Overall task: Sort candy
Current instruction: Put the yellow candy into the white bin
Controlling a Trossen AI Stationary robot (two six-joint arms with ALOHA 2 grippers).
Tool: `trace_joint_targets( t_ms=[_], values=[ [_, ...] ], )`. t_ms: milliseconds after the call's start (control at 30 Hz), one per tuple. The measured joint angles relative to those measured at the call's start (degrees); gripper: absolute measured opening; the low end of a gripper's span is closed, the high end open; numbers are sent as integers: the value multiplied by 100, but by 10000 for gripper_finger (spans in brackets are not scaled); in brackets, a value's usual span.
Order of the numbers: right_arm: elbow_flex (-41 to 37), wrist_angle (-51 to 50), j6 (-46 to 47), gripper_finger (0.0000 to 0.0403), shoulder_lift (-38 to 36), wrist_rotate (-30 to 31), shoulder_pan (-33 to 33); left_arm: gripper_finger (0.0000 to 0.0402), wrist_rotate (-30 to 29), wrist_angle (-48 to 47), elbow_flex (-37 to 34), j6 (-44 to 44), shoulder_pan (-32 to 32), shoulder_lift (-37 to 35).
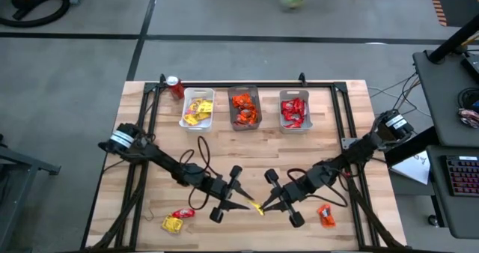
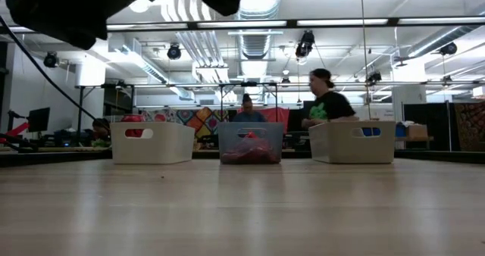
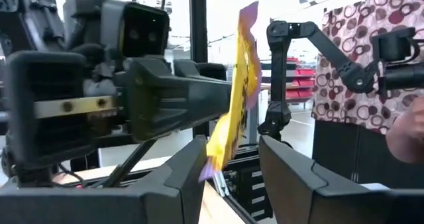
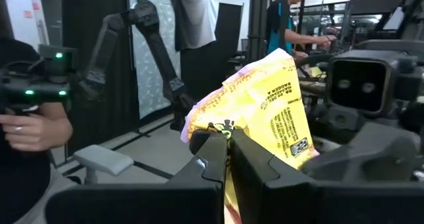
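The right gripper (image 4: 228,148) is pinching a yellow candy packet (image 4: 268,114) at the lower centre of the high view, meeting the left gripper (image 3: 228,161), whose fingers are standing apart around the packet's other end. Three bins (image 1: 244,108) are sitting along the upper edge.

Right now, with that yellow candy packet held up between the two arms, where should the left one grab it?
The right gripper pinches the yellow packet partway up its side. It stands edge-on between the left gripper's open fingers, so probably close on its flat faces, below the right's grip.
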Motion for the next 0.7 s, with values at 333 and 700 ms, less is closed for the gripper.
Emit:
trace_joint_targets(
  t_ms=[333, 700],
  values=[
    [-7, -146, -6, 9, 0, -11, -22, 40, 114, -51, 173, 403, -9, 84],
    [-9, -356, 352, 78, -184, 375, -34, 1, 51, -379, 110, -32, 16, -106]
  ],
)
